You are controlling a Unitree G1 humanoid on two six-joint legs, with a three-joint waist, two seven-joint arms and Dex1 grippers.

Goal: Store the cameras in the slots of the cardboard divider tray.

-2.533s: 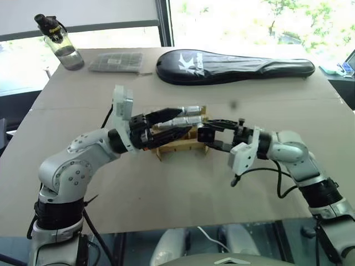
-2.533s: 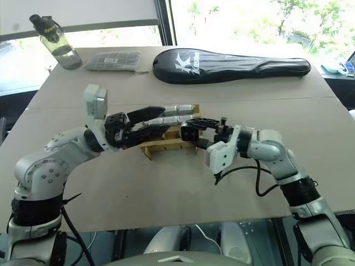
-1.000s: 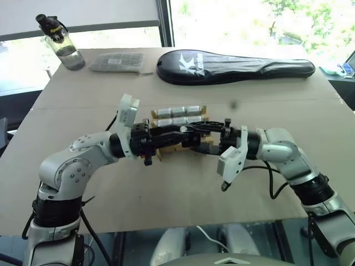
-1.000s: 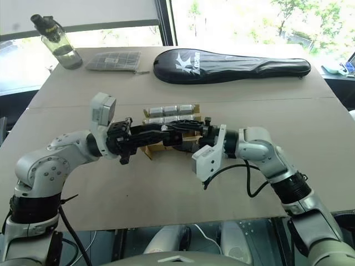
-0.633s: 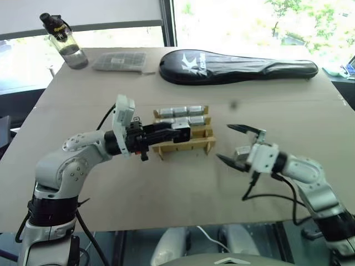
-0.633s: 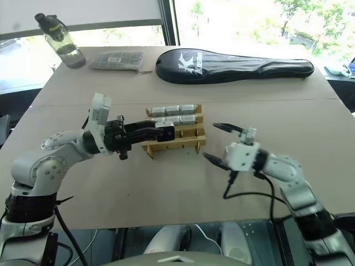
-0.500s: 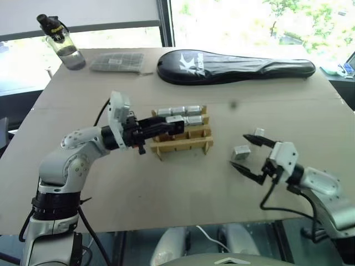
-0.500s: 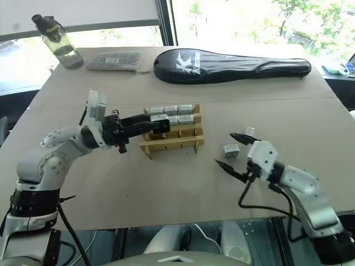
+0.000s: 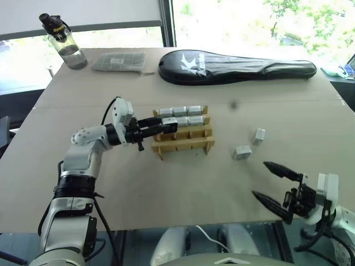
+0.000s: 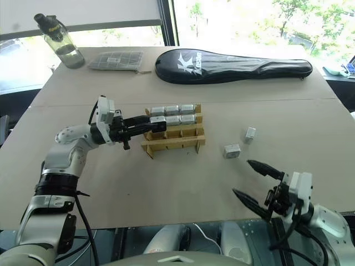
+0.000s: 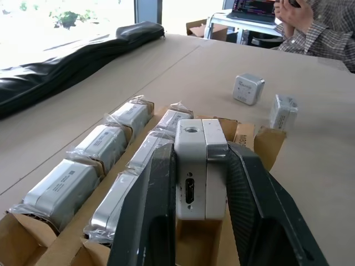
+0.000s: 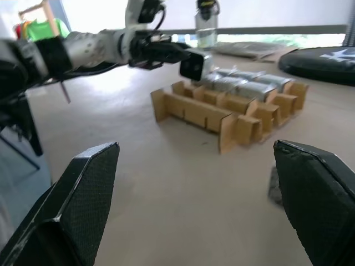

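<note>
1. Our left gripper (image 11: pixel 197 183) is clamped on a small silver-grey boxy camera (image 11: pixel 199 160), holding it over the tan cardboard divider tray (image 9: pixel 183 145).
2. Six plastic-wrapped cameras (image 9: pixel 180 114) fill the tray's far slots.
3. Two loose cameras (image 9: pixel 248 145) lie on the brown table (image 9: pixel 166 188), to the right of the tray.
4. Our right gripper (image 9: pixel 277 185) hangs near the table's front edge, black fingers (image 12: pixel 83 194) spread wide, empty.

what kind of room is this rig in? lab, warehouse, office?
Probably an office or lab test area, not a warehouse. The work surface is a big table covered in cardboard sheets, beside large windows with trees outside, and a person sits at a desk with a laptop behind it.
</note>
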